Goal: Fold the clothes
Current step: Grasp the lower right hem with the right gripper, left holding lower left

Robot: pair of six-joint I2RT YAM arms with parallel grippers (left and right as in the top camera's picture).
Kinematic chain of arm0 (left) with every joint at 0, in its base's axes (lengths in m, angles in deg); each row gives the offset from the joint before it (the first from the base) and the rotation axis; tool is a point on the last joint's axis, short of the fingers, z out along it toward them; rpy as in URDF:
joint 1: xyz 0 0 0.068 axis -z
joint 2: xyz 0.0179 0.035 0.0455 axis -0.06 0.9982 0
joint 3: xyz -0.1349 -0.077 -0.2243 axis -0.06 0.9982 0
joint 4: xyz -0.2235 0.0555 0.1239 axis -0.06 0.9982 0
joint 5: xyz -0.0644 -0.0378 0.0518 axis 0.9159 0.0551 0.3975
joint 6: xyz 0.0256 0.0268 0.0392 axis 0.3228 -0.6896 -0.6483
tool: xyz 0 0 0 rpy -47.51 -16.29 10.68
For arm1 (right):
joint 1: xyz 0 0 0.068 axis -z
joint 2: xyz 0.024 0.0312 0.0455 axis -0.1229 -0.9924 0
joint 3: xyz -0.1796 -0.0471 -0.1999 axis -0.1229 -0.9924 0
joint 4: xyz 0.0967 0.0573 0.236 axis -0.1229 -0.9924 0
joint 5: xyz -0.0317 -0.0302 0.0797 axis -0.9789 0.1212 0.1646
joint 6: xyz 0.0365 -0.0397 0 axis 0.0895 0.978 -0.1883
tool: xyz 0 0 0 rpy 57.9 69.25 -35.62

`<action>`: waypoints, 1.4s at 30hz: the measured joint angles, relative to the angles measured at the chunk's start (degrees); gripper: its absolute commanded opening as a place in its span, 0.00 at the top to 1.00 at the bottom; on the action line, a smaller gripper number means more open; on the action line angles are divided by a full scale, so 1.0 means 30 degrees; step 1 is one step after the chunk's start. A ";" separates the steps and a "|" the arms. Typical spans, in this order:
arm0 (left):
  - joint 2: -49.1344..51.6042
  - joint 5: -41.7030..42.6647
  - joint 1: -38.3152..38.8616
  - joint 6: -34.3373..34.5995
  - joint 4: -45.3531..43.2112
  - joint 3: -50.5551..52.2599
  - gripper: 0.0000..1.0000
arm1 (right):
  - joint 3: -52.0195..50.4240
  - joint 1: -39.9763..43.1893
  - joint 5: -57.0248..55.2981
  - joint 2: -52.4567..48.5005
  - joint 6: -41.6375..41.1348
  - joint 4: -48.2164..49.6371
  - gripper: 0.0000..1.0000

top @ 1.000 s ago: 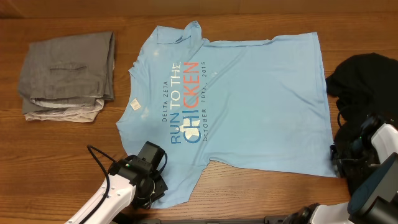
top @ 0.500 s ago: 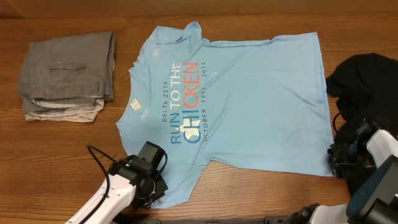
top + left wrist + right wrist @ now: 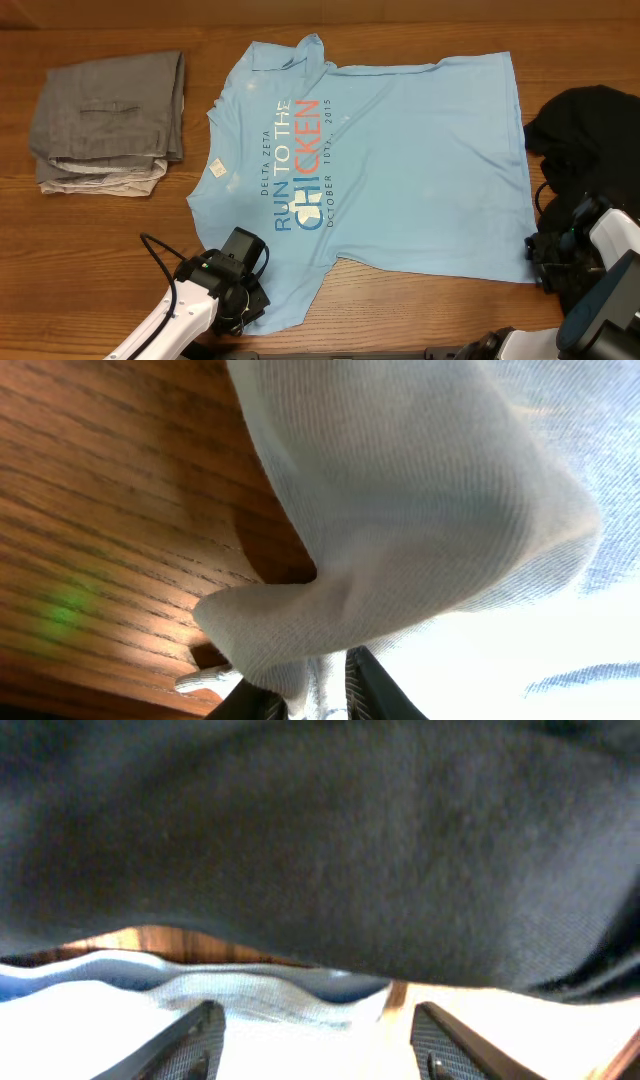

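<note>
Your shirt (image 3: pixel 400 150) lies flat in the middle of the table (image 3: pixel 100 250), print up. At its 7 o'clock corner your left gripper (image 3: pixel 243 300) is pinched narrow on a fold of the blue cloth. At 4 o'clock your right gripper (image 3: pixel 543 262) has its fingers (image 3: pixel 195 1040) wide, with the shirt's edge before the gap, ungripped. The black garment (image 3: pixel 580 125) sits heaped at 3 o'clock, just beside the shirt.

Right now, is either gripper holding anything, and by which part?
The left gripper pinches the light blue T-shirt by its near sleeve's edge. The right gripper is open by the hem corner, holding nothing.
</note>
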 measured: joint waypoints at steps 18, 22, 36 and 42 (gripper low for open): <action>0.0000 0.0000 0.0000 -0.0131 0.0036 0.0022 0.96 | -0.0197 -0.0022 -0.0058 0.0000 0.0007 0.0306 0.96; 0.0000 0.0058 -0.0007 -0.0240 0.0029 0.0022 0.96 | -0.0175 -0.0022 -0.0066 0.0000 -0.0015 0.0197 0.96; 0.0007 0.2965 0.0000 -0.3628 0.4131 -0.1960 0.96 | 0.2149 -0.0022 0.0882 0.1654 -0.0087 -0.4320 0.96; 0.0000 0.1887 0.0000 -0.4029 0.8320 -0.5151 0.96 | 0.2696 -0.0022 0.1231 0.4182 -0.0095 -0.5326 0.96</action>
